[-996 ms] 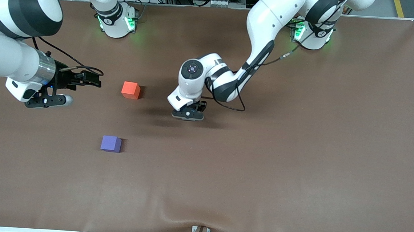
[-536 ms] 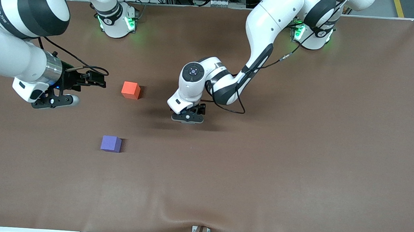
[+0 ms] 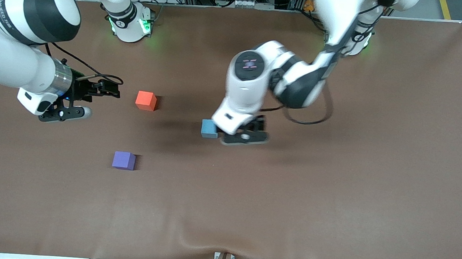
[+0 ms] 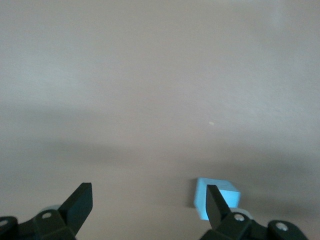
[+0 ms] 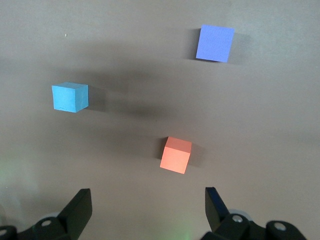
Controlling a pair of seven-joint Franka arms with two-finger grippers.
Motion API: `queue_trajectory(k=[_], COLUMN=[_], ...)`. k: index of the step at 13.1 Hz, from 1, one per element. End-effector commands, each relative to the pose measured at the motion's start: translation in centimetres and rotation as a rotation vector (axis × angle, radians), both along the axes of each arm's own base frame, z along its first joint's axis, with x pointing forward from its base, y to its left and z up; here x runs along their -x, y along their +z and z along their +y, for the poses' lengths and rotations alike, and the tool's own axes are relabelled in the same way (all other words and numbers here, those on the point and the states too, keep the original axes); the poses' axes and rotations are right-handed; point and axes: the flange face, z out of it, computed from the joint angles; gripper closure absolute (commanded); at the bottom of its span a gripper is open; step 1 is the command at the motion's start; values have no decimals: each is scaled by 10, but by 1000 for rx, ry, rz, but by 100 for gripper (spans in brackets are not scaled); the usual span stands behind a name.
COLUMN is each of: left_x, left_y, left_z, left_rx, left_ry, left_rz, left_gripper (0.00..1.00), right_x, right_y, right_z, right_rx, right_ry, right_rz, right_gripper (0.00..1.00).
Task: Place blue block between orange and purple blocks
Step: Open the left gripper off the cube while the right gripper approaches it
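Observation:
The light blue block (image 3: 209, 129) rests on the brown table, free of both grippers. It also shows in the left wrist view (image 4: 201, 200) and the right wrist view (image 5: 70, 97). My left gripper (image 3: 241, 134) (image 4: 147, 200) is open and empty, up in the air just beside the blue block. The orange block (image 3: 146, 100) (image 5: 176, 155) lies toward the right arm's end from the blue block. The purple block (image 3: 124, 160) (image 5: 215, 43) lies nearer to the front camera than the orange one. My right gripper (image 3: 109, 89) is open and empty beside the orange block (image 5: 147, 202).
The brown cloth-covered table (image 3: 332, 185) is bare apart from the three blocks. The two arm bases (image 3: 130, 23) (image 3: 349, 38) stand along its edge farthest from the front camera.
My left arm has risen and shifted toward its own end of the table. The blue block, hidden under its gripper before, now shows on the table. My right gripper has edged toward the orange block.

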Motion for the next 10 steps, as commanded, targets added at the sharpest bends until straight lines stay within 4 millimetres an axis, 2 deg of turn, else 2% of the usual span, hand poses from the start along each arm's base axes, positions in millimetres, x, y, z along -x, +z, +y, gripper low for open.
queue_trajectory(k=[1, 3, 5, 9, 10], left_x=[-9, -21, -27, -30, -25], left_y=[42, 79, 103, 131, 137], left_z=[67, 125, 187, 298, 322], left_rx=[-66, -80, -81, -102, -102], left_ry=[-64, -96, -91, -117, -128], left_rz=[48, 68, 64, 52, 51], left_gripper=[0, 0, 0, 0, 0], right_x=[-1, -6, -9, 4, 11], right_y=[-9, -29, -60, -110, -128], right_z=[19, 38, 61, 108, 131], right_rx=[-11, -3, 9, 21, 34], right_ry=[11, 36, 62, 66, 45], right_rz=[-8, 0, 12, -50, -62], right_gripper=[0, 0, 0, 0, 0])
